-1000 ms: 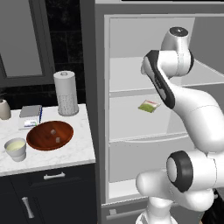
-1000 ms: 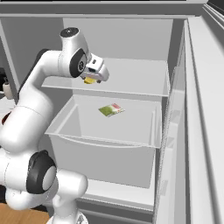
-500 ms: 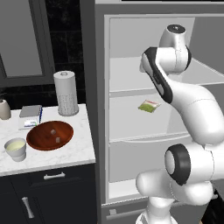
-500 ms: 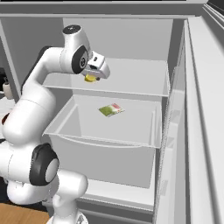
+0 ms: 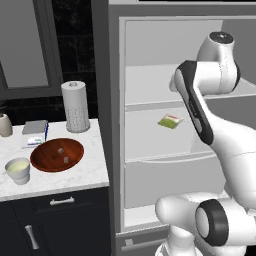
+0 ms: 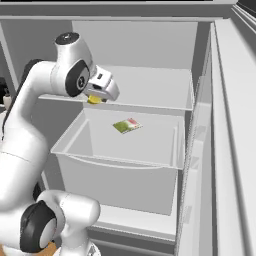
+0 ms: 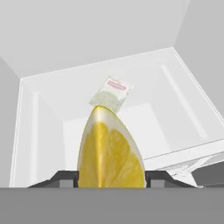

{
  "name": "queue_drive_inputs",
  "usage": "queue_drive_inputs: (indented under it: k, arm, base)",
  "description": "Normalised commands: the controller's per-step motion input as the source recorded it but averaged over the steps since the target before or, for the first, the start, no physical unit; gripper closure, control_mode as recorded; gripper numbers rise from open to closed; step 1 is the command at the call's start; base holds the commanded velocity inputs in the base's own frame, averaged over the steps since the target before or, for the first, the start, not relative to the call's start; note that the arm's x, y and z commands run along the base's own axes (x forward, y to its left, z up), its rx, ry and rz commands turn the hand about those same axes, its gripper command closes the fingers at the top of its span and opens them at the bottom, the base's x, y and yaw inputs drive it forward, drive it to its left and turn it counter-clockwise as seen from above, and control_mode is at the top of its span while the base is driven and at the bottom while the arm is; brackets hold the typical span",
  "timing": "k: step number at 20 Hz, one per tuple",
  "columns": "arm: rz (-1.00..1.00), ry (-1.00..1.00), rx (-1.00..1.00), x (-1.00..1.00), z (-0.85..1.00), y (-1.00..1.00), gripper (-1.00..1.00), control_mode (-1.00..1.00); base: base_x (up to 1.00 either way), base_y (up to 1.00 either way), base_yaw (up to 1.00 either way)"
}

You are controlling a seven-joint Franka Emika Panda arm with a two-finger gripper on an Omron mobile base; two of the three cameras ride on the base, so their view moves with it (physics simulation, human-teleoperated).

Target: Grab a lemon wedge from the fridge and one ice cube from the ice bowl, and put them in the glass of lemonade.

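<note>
The bright yellow lemon wedge (image 7: 110, 153) sits between my gripper's (image 7: 111, 178) two dark fingertips, which are shut on it. In the right base view the gripper (image 6: 96, 99) hangs just off the front edge of the fridge's (image 6: 150, 90) upper shelf, the lemon wedge (image 6: 94, 100) showing under the hand. The fridge (image 5: 150, 85) stands open with white shelves. On the counter lie the reddish-brown ice bowl (image 5: 57, 154) with small ice cubes and, left of it, the glass of lemonade (image 5: 18, 170).
A flat green-yellow packet (image 6: 127, 125) lies in the fridge drawer below my hand, also the packet (image 5: 170, 121) in the left base view. A paper towel roll (image 5: 75, 106), a small box (image 5: 34, 131) and a beige bottle (image 5: 5, 125) stand behind the bowl.
My fingers have stayed closed on the lemon wedge. The hand has since drawn slightly out from the upper shelf with the wedge in it.
</note>
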Motion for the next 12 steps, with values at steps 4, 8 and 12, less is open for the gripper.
queue_drive_inputs:
  k: [4,8,12]
  arm:
    - [0.04,-0.09,0.0,-1.0,0.0,-0.01,1.0,-1.0]
    - [0.06,-0.2,0.0,-1.0,0.0,0.0,1.0,-1.0]
    - [0.06,-0.14,-0.01,-1.0,-0.2,0.01,1.0,-1.0]
  base:
    - [0.0,0.0,0.0]
    - [0.0,0.0,0.0]
    - [0.0,0.0,0.0]
